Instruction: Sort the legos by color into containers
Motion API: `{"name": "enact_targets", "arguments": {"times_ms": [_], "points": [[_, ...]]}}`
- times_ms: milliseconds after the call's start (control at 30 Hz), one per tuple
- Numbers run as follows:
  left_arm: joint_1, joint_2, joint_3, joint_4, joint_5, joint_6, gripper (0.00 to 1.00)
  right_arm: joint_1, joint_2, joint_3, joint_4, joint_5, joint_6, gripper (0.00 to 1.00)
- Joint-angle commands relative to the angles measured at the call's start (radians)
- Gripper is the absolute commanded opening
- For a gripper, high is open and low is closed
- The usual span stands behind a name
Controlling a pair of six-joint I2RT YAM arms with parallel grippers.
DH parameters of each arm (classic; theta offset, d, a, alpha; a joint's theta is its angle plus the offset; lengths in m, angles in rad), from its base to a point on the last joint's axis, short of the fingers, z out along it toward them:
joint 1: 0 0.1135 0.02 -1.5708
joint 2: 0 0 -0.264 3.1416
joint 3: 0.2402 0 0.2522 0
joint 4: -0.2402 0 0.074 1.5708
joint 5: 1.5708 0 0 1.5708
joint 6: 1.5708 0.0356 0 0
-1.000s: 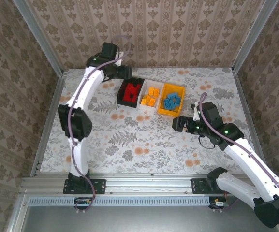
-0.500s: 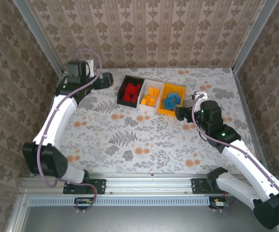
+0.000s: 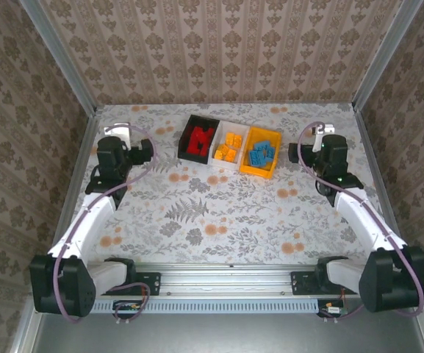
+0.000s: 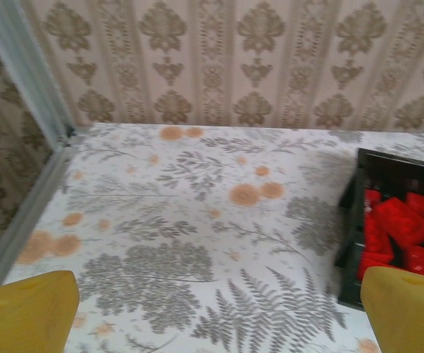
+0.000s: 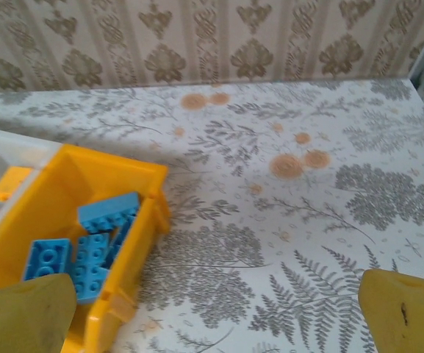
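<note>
Three joined bins stand at the back middle of the table. The black bin (image 3: 183,144) holds red legos (image 3: 199,140), the white bin (image 3: 225,165) holds orange legos (image 3: 228,147), and the orange-yellow bin (image 3: 256,172) holds blue legos (image 3: 261,153). My left gripper (image 3: 147,151) is open left of the black bin, with nothing between its fingers. The left wrist view shows it (image 4: 215,316) over bare table, the black bin (image 4: 350,213) and red legos (image 4: 399,224) at the right. My right gripper (image 3: 294,152) (image 5: 215,316) is open and empty beside the orange-yellow bin (image 5: 134,243) with its blue legos (image 5: 87,250).
Patterned walls close the table at the back and both sides, with metal corner posts (image 3: 57,55). The floral table top (image 3: 212,213) lies between the bins and the arm bases. A corner of the white bin (image 5: 6,151) shows at the left of the right wrist view.
Both arms have drawn away from the bins. The left arm swung from the back left corner down to the left side. The right arm moved from in front of the orange-yellow bin to its right.
</note>
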Motion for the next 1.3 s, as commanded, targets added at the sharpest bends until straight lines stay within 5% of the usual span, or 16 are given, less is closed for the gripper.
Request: {"name": "enact_targets", "arguments": {"times_ms": [0, 367, 867, 1100, 1267], "points": [[0.024, -0.021, -0.052, 0.040, -0.055, 0.030, 1.00, -0.047, 0.050, 0.021, 0.053, -0.094, -0.028, 1.00], [0.103, 0.004, -0.160, 0.098, -0.072, 0.066, 1.00, -0.057, 0.226, -0.117, 0.297, -0.157, 0.023, 1.00], [0.138, 0.274, -0.280, 0.482, 0.084, 0.144, 1.00, -0.054, 0.281, -0.275, 0.609, -0.144, -0.020, 1.00], [0.116, 0.392, -0.378, 0.744, 0.163, 0.205, 1.00, -0.033, 0.290, -0.438, 0.903, -0.092, -0.027, 1.00], [0.123, 0.413, -0.389, 0.783, 0.098, 0.165, 1.00, -0.030, 0.344, -0.403, 0.895, -0.088, -0.031, 1.00]]}}
